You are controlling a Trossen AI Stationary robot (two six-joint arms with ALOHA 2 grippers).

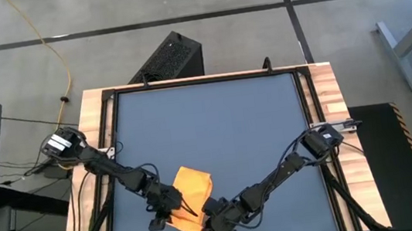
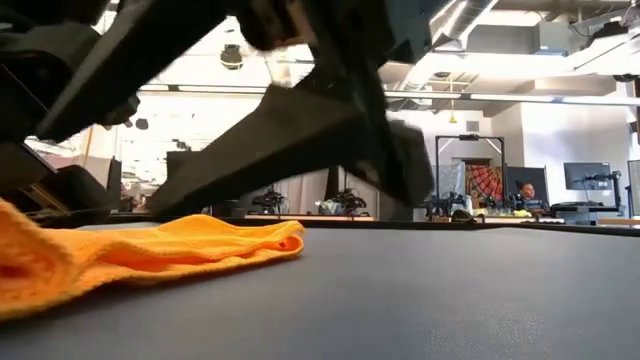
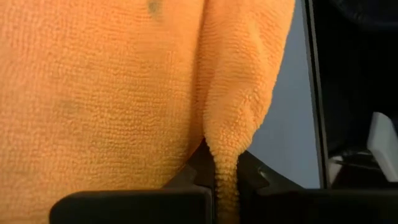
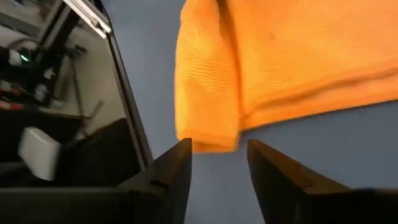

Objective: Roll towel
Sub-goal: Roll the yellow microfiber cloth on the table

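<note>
The yellow-orange towel (image 1: 192, 195) lies partly folded on the blue-grey tabletop (image 1: 215, 130), close to the near edge. In the low view the towel (image 2: 150, 250) rests flat, with a rounded folded edge toward the table's middle. My left gripper (image 1: 171, 206) is at the towel's left side and is shut on a ridge of the cloth (image 3: 225, 177). My right gripper (image 1: 215, 212) stands open just off the towel's near right end. In the right wrist view a folded end of the towel (image 4: 208, 134) lies just ahead of that gripper's (image 4: 219, 155) spread fingers, untouched. My left gripper pinches a narrow raised fold of the towel (image 3: 227, 149) between its two fingers. The fingers slant down from the table's left side. The cloth beside the fold spreads out flat on the tabletop, and the rest of the towel lies slack.
A black frame (image 1: 98, 120) borders the tabletop. A black box (image 1: 168, 57) stands on the floor beyond the far edge. Bare tabletop stretches toward the far and right sides. A dark, blurred arm (image 2: 300, 110) fills the top of the low view.
</note>
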